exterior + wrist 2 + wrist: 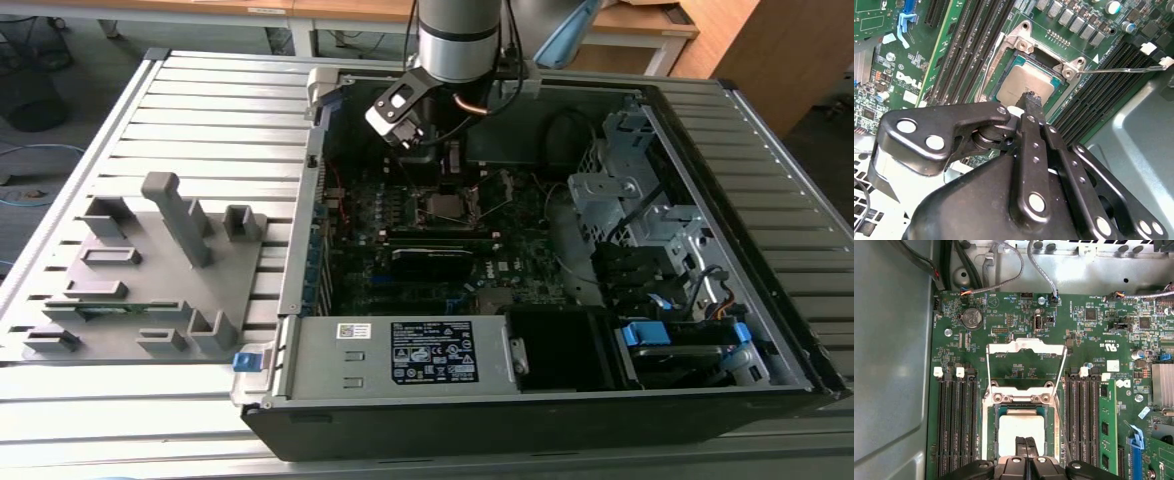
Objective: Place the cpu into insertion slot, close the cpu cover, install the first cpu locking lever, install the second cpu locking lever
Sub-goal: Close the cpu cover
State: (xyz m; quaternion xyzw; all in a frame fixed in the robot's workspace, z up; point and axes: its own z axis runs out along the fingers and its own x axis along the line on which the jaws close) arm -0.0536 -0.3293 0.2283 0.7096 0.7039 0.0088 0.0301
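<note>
The cpu (1021, 427) lies flat in the insertion slot (990, 432), its dull metal top showing in both wrist views (1024, 85). The cpu cover (1024, 346) stands swung open, away from the socket on its hinge. A thin wire locking lever (1119, 71) sticks out sideways, unlatched. My gripper (1025, 446) hangs just over one edge of the cpu with its fingers pressed together and nothing between them; whether the tips touch the chip I cannot tell. In the exterior view the gripper (430, 152) is low inside the computer case, just behind the socket (447, 207).
Black memory slots (956, 425) flank the socket on both sides. Cables (1041, 270) run along the case wall behind the board. A power supply (400, 352) and drive bays (627, 200) fill the case's near and right parts. A grey fixture tray (147, 270) sits on the table at the exterior view's left.
</note>
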